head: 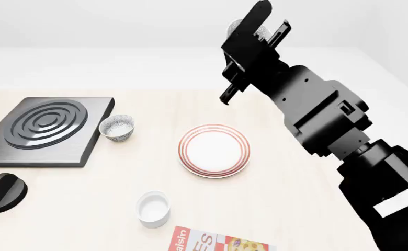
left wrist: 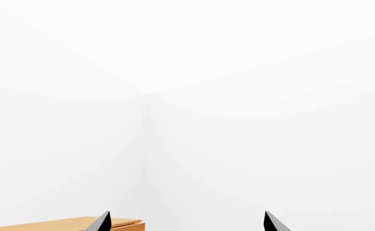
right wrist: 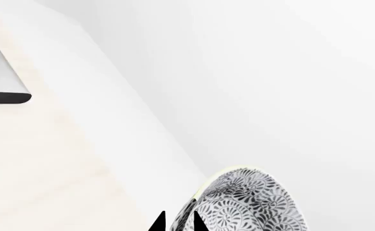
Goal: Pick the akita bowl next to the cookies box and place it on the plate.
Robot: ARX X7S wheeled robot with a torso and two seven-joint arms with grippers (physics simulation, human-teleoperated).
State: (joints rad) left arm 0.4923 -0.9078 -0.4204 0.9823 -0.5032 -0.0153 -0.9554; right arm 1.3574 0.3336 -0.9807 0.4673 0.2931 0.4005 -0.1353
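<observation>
Pinching the akita bowl point(right wrist: 248, 204) by its thin rim, the right gripper point(head: 260, 29) holds it high above the plate's point(head: 214, 150) far side; light, rigid, likely slippery.

Pale wooden table point(head: 302, 172) against plain white walls point(left wrist: 239, 72).

We see round white plate point(head: 214, 150) with thin red rings; held bowl point(right wrist: 248, 204) grey-white floral speckle; red-and-white cookies carton point(head: 218, 242); black ringed square slab point(head: 45, 129); pale wood table point(head: 295, 188).
</observation>
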